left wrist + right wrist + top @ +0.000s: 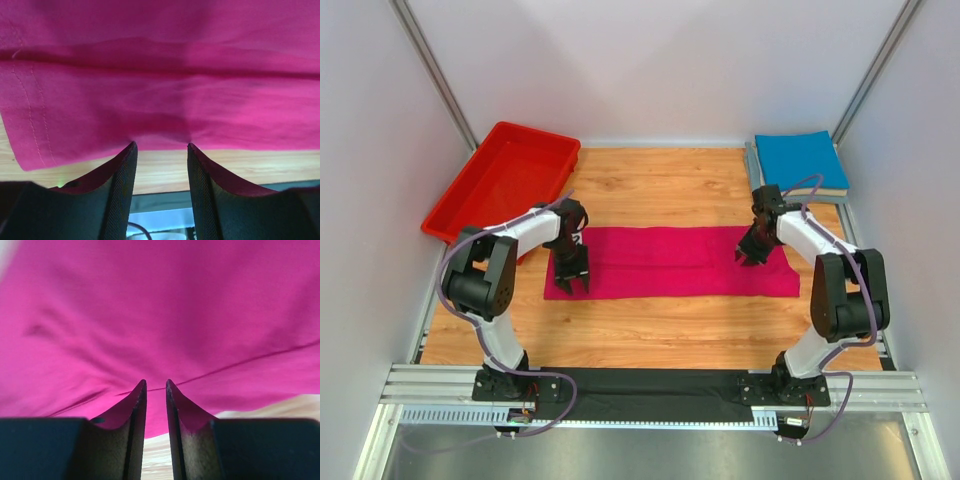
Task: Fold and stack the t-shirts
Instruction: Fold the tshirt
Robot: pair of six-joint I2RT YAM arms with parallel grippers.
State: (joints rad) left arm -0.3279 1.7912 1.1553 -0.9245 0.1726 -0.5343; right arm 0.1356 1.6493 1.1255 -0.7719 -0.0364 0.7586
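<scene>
Cloth position: the pink shirt point(670, 262) lies as a long folded band across the worktop point(660, 190). You see the left claw point(160, 145) released, with its fingers apart at the band's near edge. The right claw point(155, 382) sits over the right end, fingers almost together — you cannot tell whether it grips cloth. The blue shirt point(798, 160) rests folded at the far right corner.

Lower shirt point(823, 192) mostly hidden under blue t-shirt point(798, 160), perhaps grey
</scene>
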